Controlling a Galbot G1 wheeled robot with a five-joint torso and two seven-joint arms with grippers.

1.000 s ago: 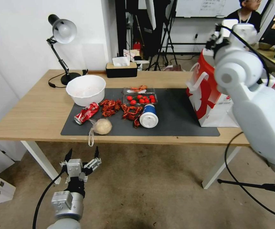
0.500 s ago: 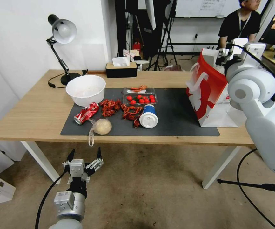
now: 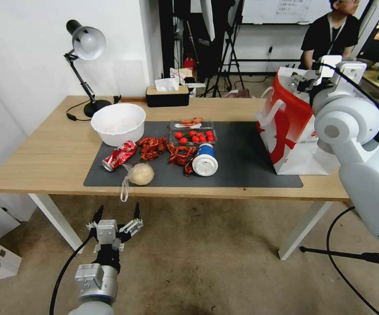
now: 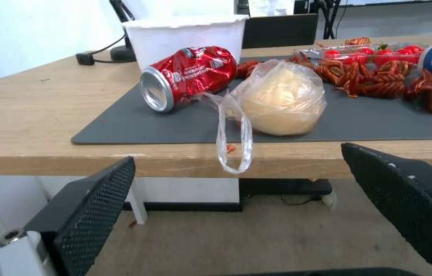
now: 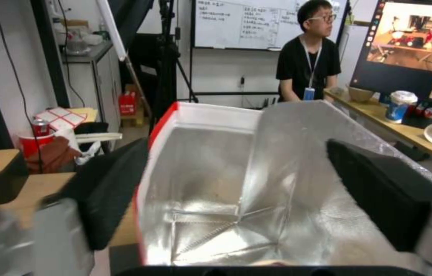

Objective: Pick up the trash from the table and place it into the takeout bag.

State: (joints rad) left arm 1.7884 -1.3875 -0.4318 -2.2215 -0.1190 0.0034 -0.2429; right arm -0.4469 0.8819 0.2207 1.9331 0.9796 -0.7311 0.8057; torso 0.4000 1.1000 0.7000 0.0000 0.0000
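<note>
**Soft bag nearest, foil-lined carrier farthest**

Closest in: left gripper (image 3: 116, 218) below the table's (image 3: 40, 162) front edge, fingers spread wide, nothing between them, aimed at the clear bag's handle loop.

Just beyond, at the mat's front edge: clear bag with beige lump (image 4: 282, 99), its loose handle loop (image 4: 234, 142) dangling over the table edge. Probably light and yielding; thin film likely slippery and easy to tear. Best taken by the gathered neck or the loop rather than squeezed around the lump.

Touching it behind: crushed red soda can (image 4: 188, 76), on its side, open end toward the front. Likely light, thin-walled, already dented, so a pinch across the flattened body should hold.

Farther right on the mat: blue-and-white paper cup (image 3: 205, 160) on its side with a white lid, soft-walled by the look of it, beside scattered red crayfish shells (image 3: 167, 151). Behind those, clear plastic container (image 3: 194, 133) holding cherry tomatoes, probably flexible and smooth; safer gripped at the rim.

Back left: white bowl (image 3: 118, 122), contents hard to make out.

Far right: takeout bag (image 3: 286, 127) upright on the mat's end, mouth open, silver foil lining bare to the bottom, no trash visible inside. Right gripper (image 5: 236, 191) over that mouth, fingers spread apart and holding nothing.
</note>
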